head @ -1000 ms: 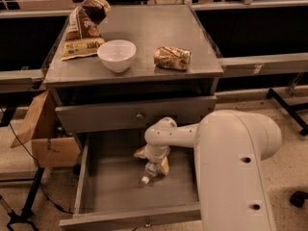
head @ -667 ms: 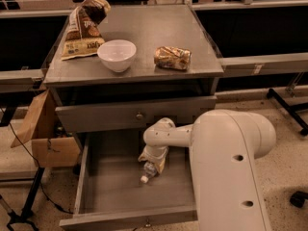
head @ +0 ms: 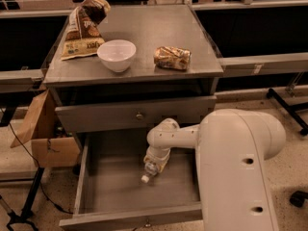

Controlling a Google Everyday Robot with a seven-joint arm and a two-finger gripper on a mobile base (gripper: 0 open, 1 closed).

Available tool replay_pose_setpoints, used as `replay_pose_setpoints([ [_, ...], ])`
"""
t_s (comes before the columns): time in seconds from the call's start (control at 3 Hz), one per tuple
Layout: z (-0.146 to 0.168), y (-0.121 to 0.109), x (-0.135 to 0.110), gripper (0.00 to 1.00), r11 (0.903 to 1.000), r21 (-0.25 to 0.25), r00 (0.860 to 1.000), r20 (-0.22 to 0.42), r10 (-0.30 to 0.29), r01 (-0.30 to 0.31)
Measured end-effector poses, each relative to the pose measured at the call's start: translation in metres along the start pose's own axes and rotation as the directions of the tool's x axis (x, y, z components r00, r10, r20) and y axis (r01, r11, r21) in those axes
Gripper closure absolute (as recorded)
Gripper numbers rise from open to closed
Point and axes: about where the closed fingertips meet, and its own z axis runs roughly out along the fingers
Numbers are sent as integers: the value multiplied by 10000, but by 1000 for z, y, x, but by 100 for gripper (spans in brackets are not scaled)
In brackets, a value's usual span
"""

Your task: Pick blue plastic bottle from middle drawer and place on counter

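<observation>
Clear plastic: the blue plastic bottle (head: 150, 169) is poking out just below the gripper (head: 157, 159) inside the middle drawer (head: 111, 192), cap slanting down-left of it; clenched or loose, I cannot tell.

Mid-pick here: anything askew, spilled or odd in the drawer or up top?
Nothing spilled. The blue plastic bottle is tilted, cap toward the front of the middle drawer, under the tool. On the counter, the snack bag looks crumpled.

Bottle (head: 148, 171) in middle drawer (head: 111, 189), beneath claw (head: 155, 160)
</observation>
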Motion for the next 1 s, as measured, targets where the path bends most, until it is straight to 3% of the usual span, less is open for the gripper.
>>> replay_pose_setpoints([
  [0.33,-53,26,-15,100,9999,128,9997,-224,4,-1],
  [1.0,-184,84,-58,100,9942,-946,9912,-1165,-627,517],
])
